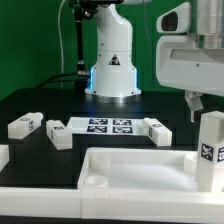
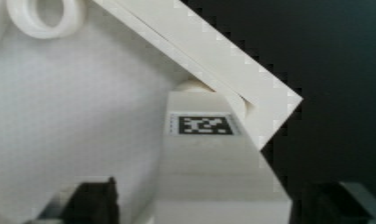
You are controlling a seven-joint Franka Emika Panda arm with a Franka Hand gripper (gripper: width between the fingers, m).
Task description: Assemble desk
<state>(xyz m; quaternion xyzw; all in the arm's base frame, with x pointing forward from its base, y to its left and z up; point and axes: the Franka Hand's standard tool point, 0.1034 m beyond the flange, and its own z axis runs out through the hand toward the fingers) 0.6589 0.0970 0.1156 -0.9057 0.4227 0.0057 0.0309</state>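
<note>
Tabletop (image 1: pixel 120 195) foremost; upright leg (image 2: pixel 211 168) between jaws, spread apart, not gripping.

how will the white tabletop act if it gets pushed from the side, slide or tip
The tabletop is probably stiff: it looks like a thick moulded slab with a raised rim. It lies flat and broad on the black table, so it would likely slide rather than tip. Its smooth plastic may slip easily.

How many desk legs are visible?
4: two legs lie on the exterior view's left of the marker board, one on its right, one stands upright under the hand.
</note>
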